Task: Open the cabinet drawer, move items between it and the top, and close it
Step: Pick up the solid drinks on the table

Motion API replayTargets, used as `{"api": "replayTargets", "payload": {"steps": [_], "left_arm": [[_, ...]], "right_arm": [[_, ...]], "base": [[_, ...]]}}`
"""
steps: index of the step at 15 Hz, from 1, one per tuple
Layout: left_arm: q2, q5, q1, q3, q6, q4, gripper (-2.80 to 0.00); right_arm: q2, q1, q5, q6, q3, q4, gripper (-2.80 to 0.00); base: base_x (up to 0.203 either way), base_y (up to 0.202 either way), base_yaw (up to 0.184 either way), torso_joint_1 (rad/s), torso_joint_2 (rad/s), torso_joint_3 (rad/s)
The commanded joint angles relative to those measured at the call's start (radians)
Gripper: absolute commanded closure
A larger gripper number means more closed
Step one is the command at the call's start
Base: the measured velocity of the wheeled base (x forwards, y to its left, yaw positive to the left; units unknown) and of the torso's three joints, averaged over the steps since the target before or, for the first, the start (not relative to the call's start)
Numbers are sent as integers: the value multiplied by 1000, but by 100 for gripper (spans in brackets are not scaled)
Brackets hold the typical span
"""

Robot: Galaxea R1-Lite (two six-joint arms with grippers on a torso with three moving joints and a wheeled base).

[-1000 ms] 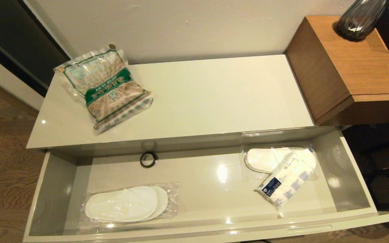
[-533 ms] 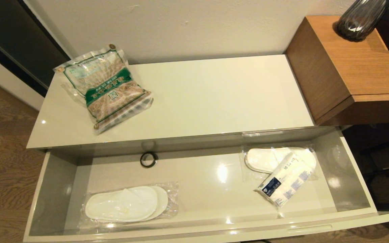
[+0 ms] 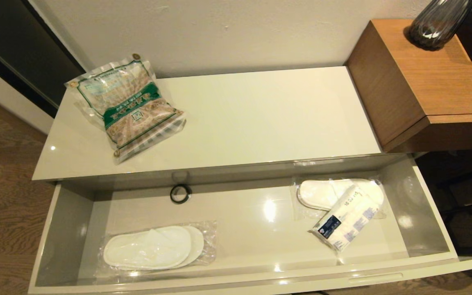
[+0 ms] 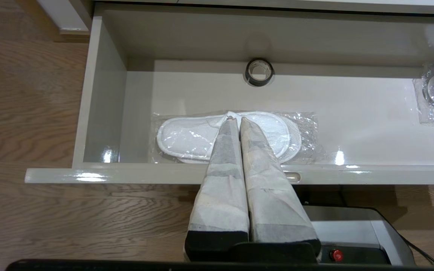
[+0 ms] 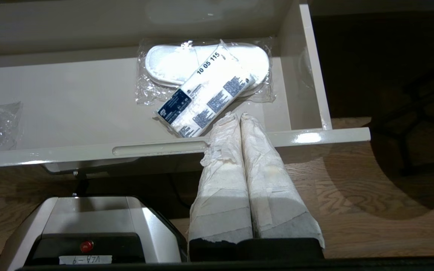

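Note:
The cabinet drawer stands pulled fully out below the cream-white top. A clear bag of tan food with a green-and-white label lies on the top's left end. One wrapped pair of white slippers lies at the drawer's front left; a second pair lies at its right. My left gripper hangs shut and empty in front of the drawer, above the left slippers. My right gripper is shut and empty near the drawer's right front corner. Neither arm shows in the head view.
A white tissue pack with a dark blue label lies across the right slippers. A small black ring sits at the drawer's back wall. A taller brown wooden block with a dark glass vase stands right of the top.

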Motion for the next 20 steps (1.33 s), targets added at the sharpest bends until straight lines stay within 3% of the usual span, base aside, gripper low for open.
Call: {"api": "replayTargets", "payload": {"steps": [1, 2, 5, 7, 16, 18, 20], "left_arm": [[1, 2, 0, -1, 37, 6, 0], [0, -4, 0, 1, 72, 9, 0], [2, -4, 0, -1, 89, 8, 0], [2, -31, 0, -3, 147, 12, 0], [6, -31, 1, -27, 153, 2, 0], [100, -30, 4, -191, 142, 26, 0], [296, -26, 10, -494, 110, 82, 0]], "right_arm": [[2, 0, 0, 0, 2, 0, 0], [2, 0, 0, 0, 2, 0, 0], [2, 0, 0, 0, 2, 0, 0], [2, 0, 0, 0, 2, 0, 0], [2, 0, 0, 0, 2, 0, 0], [2, 0, 0, 1, 2, 0, 0], [2, 1, 0, 1, 2, 0, 0]], "base": [[0, 0, 0, 0, 0, 0], [0, 0, 0, 0, 0, 0], [0, 0, 0, 0, 0, 0], [0, 0, 0, 0, 0, 0], [0, 0, 0, 0, 0, 0], [0, 0, 0, 0, 0, 0], [0, 0, 0, 0, 0, 0]]}}
